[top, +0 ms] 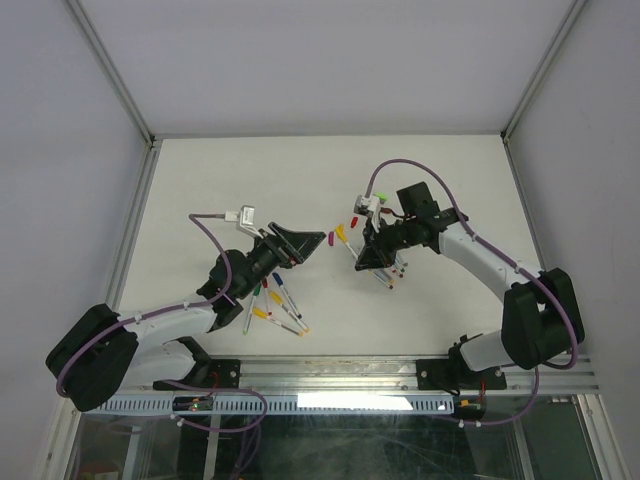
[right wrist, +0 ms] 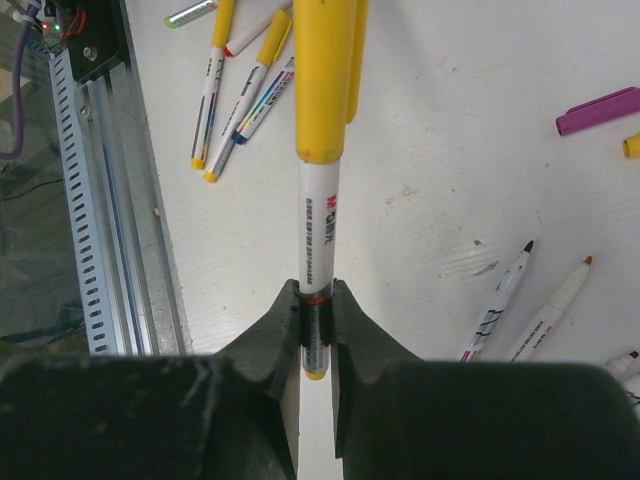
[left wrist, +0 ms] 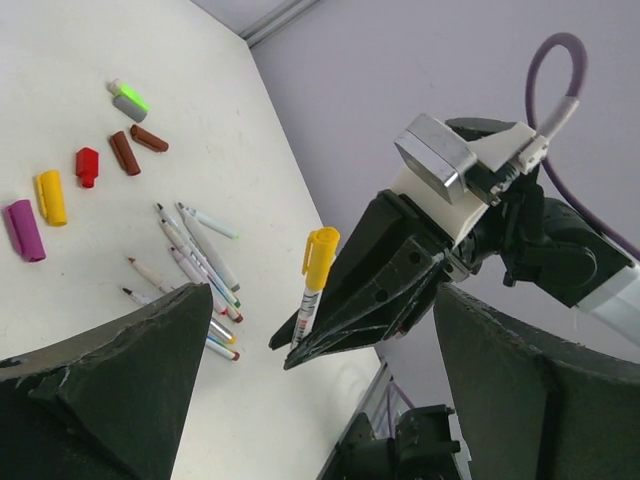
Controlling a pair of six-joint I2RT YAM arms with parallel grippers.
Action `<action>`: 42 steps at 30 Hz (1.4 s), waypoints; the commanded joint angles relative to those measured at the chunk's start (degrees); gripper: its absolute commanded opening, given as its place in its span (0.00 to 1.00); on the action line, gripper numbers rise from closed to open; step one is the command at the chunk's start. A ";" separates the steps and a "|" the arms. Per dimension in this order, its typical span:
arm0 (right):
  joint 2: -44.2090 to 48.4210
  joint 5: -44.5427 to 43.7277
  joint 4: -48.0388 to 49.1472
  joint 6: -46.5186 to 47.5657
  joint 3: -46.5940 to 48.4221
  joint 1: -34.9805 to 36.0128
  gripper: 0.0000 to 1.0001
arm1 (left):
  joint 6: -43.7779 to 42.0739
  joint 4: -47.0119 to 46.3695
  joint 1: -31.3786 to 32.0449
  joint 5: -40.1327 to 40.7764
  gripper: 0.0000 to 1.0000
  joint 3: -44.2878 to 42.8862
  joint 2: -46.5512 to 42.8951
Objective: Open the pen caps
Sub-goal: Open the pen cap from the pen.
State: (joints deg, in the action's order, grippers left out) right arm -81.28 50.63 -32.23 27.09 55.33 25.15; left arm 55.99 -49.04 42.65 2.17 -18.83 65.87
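Right pincer [right wrist: 317, 300] pinched the pen [right wrist: 316, 215] near its tail, yellow cap [right wrist: 322, 70] toward 12 o'clock; left pincer [top: 305, 243] was spread. Risk: this end grip might let the pen pivot or slip under pulling.

Bathing the white table [top: 220, 190] in bright, even, diffuse light from above. Throwing only faint, soft shadows under the loose pens [left wrist: 205, 245]. Glaring white along the near rail [top: 340, 400]. Softening the dark fingers [left wrist: 110, 390] close to the left wrist lens, rendering the yellow-capped pen [right wrist: 318, 200] crisp, blurring the near foreground in the right wrist view.
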 commanded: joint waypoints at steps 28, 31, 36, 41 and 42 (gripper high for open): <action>-1.02 -2.60 2.88 -1.34 1.71 1.32 0.00 | 4.58 19.79 9.63 16.36 0.51 -20.72 13.80; -0.97 -2.62 2.96 -1.43 1.71 1.33 0.00 | 4.66 20.96 9.86 16.37 0.43 -21.39 14.63; -0.95 -2.50 2.96 -1.51 1.71 1.39 0.00 | 3.97 22.50 9.99 15.81 0.26 -22.24 15.58; -0.90 -1.59 2.71 -1.52 1.80 1.39 0.02 | 1.07 23.39 10.00 15.99 0.03 -22.83 15.61; -0.94 -1.07 2.55 -1.58 1.89 1.36 0.05 | 0.38 23.45 9.97 16.07 0.00 -22.87 15.61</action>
State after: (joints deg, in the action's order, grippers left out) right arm -82.48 47.31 -31.62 25.43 55.33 26.13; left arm 59.31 -25.52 52.18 17.96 -39.33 81.36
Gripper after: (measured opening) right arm 0.129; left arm 0.093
